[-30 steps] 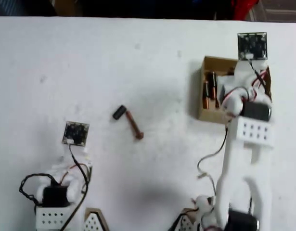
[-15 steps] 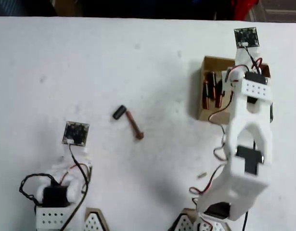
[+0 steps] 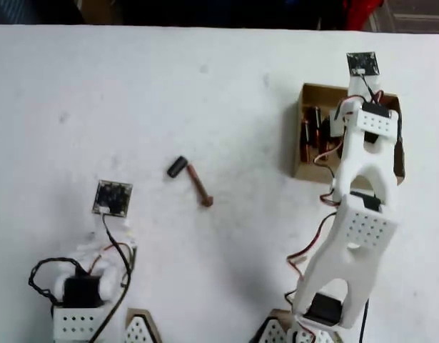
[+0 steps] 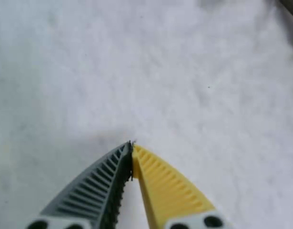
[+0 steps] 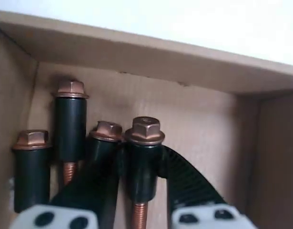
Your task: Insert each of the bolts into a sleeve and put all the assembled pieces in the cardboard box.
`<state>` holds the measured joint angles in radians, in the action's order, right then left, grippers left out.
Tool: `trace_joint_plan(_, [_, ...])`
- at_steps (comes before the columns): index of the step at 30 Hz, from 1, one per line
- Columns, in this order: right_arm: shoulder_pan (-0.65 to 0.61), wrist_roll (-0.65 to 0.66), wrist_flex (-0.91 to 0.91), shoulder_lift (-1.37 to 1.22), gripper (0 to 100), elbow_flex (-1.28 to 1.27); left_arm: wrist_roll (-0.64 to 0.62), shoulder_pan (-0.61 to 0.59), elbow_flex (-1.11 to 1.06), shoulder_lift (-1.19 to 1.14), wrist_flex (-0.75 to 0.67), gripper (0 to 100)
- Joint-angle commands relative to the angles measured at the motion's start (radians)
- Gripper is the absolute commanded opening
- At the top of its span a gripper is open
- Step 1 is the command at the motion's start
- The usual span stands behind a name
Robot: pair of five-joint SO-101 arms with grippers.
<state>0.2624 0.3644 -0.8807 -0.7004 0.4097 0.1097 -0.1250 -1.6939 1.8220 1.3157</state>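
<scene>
Right fingers (image 5: 189,176) grip an assembled piece (image 5: 144,162) inside the cardboard box (image 5: 136,47), parallel to its neighbours (image 5: 70,121); left fingers (image 4: 160,186) closed, empty

No legible text, labels or numbers anywhere.

White table (image 3: 133,86) spread wide, surface faintly scuffed, evenly lit. Beyond far edge, dark strip (image 3: 205,11) of room. Red object (image 3: 362,11) at far right, blue patch (image 3: 8,11) at far left.
</scene>
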Motion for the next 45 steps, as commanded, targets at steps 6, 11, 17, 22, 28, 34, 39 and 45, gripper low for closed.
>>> trace_joint_plan(6, [-0.028,0.012,-0.093,-0.022,17.0,0.153,0.012,-0.008,0.002,0.004,-0.028,2])
trace_joint_plan(11, [-0.028,0.012,-0.094,0.004,13.9,0.157,0.012,-0.008,0.002,0.004,-0.028,2])
trace_joint_plan(17, [-0.039,0.008,-0.173,0.125,13.4,0.155,0.012,-0.008,0.002,0.004,-0.028,2])
trace_joint_plan(22, [-0.073,0.003,-0.257,0.232,13.4,0.155,0.012,-0.008,0.002,0.004,-0.028,2])
trace_joint_plan(28, [-0.137,0.003,-0.364,0.383,13.4,0.155,0.012,-0.008,0.002,0.004,-0.028,2])
trace_joint_plan(34, [-0.255,0.003,-0.460,0.549,13.4,0.149,0.014,-0.010,0.002,0.004,-0.028,2])
trace_joint_plan(39, [-0.387,0.003,-0.516,0.638,13.4,0.147,0.014,-0.010,0.002,0.004,-0.028,2])
trace_joint_plan(45, [-0.558,0.003,-0.578,0.699,13.4,0.147,0.014,-0.015,0.002,0.004,-0.028,2])
